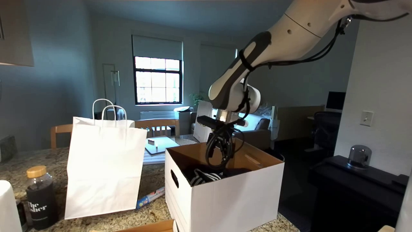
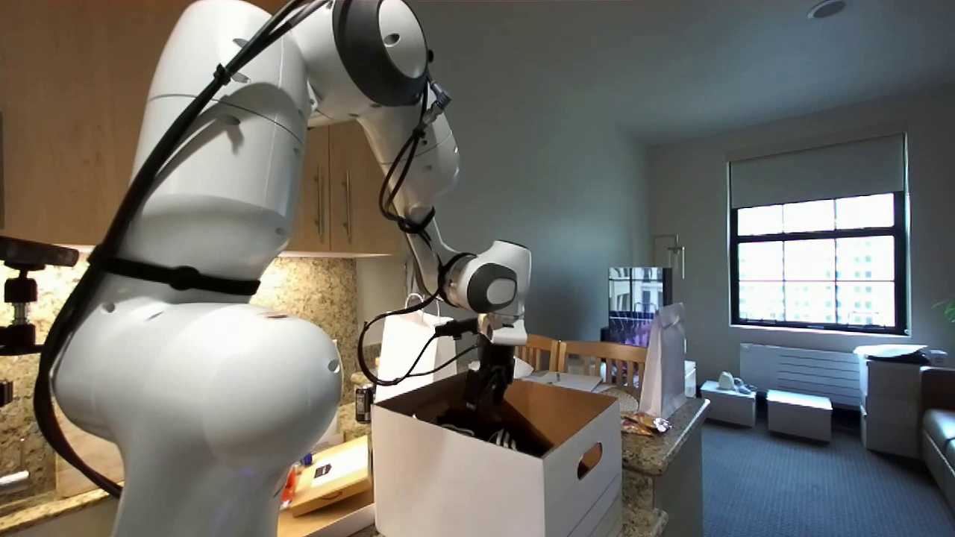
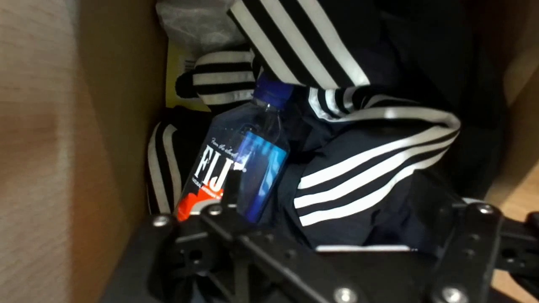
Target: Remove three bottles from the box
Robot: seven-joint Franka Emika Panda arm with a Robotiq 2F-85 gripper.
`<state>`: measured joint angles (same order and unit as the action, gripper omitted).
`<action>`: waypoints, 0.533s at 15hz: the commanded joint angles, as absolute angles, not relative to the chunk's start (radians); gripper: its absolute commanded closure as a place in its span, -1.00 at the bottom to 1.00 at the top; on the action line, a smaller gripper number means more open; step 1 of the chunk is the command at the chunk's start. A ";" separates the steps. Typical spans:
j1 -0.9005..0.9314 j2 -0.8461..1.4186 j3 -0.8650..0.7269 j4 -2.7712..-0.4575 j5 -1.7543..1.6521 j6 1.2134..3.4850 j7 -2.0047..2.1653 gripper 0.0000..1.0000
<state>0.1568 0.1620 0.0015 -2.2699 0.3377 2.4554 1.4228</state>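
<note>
While end effector [image 3: 330,189] hung spread, bottle [image 3: 250,145] lay ten o'clock, wrist view; straddling it likely required shifting there.

In an exterior view, the box [image 1: 235,199] stands on the counter [image 1: 151,214], right of centre at the bottom of the frame. The bag [image 1: 104,170] stands to its left; the flask [image 1: 42,203] is left of the bag, at lower left. A tube [image 1: 150,197] lies between bag and box. Chairs [image 1: 157,123] and, farther back, the window [image 1: 157,80] are behind. In both exterior views the gripper [image 2: 485,395] hangs in the mouth of the box. In the wrist view, a bottle [image 3: 240,155] lies in the box, slanting left of centre, with clothes [image 3: 366,181] to its right, to its left and above. The gripper spans the lower edge, before the bottle's lower end.
</note>
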 commanded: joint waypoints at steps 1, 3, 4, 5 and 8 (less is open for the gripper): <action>0.144 0.170 -0.003 -2.340 0.311 2.548 1.584 -1.00; 0.147 0.197 -0.007 -2.346 0.293 2.564 1.631 -1.00; 0.148 0.209 -0.006 -2.345 0.291 2.562 1.636 -1.00; 0.149 0.217 -0.004 -2.344 0.288 2.558 1.641 -1.00; 0.160 0.226 -0.012 -2.344 0.245 2.553 1.678 -1.00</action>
